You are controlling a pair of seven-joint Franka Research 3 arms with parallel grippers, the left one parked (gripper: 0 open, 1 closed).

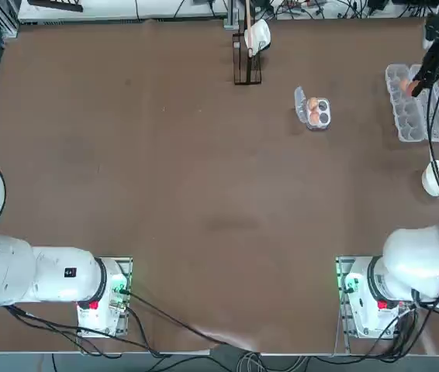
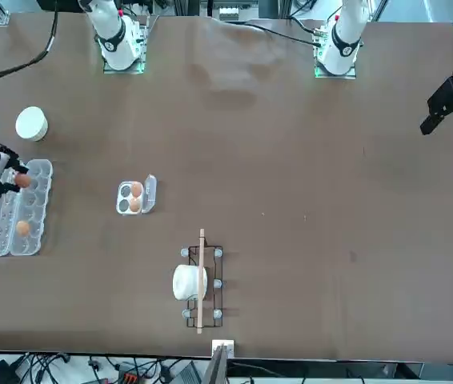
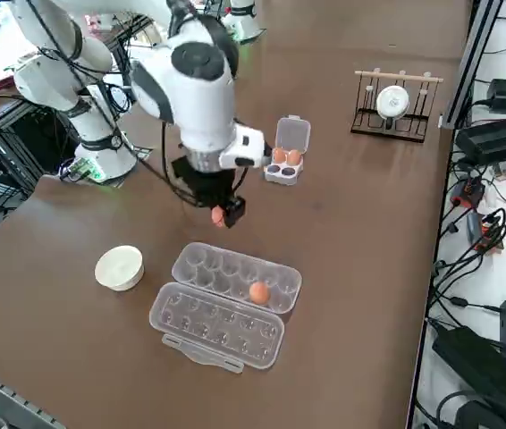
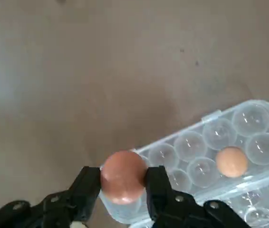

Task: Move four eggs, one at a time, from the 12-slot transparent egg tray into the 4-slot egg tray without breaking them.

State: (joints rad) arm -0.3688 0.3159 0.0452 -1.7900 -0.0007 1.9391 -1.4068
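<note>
Right gripper (image 4: 123, 183) clamped on one egg (image 4: 123, 176), black fingers (image 4: 88, 186) pressing either side; egg brown-orange, smooth, oval, matte, held clear above the end of the long clear tray (image 4: 248, 118). In the side view, raised off the table, gripper hanging pointing down w/ egg at its tip (image 3: 218, 214).

Long tray (image 3: 235, 273): see-through plastic, two rows of round cups, lid (image 3: 217, 326) folded open flat alongside. One egg left in it (image 3: 258, 292), sitting in a cup of the row next to the lid, toward one end; other cups bare.

Small square tray (image 3: 282, 170): clear, 2x2 cups, little lid flap (image 3: 292, 134) standing open. Two eggs inside (image 3: 287, 156), side by side in the row nearest the flap; other two cups unfilled. Well apart from the long tray, toward table centre in the top view (image 1: 316, 112).

White round bowl (image 3: 119, 267) near the long tray, not touching. Dark wire rack (image 3: 394, 112) w/ wooden bar across the top, at the far edge of the table from the arms' bases, holding a white round object (image 3: 393, 101).

Table (image 1: 204, 194): brown, matte, plain, faint smudges and specks. Arm bases bolted at the near edge, green lights glowing at both; black cables trailing off the edge. Around the table: more cables, black power bricks and boxes on the floor by the side, metal frame posts at the corners.
</note>
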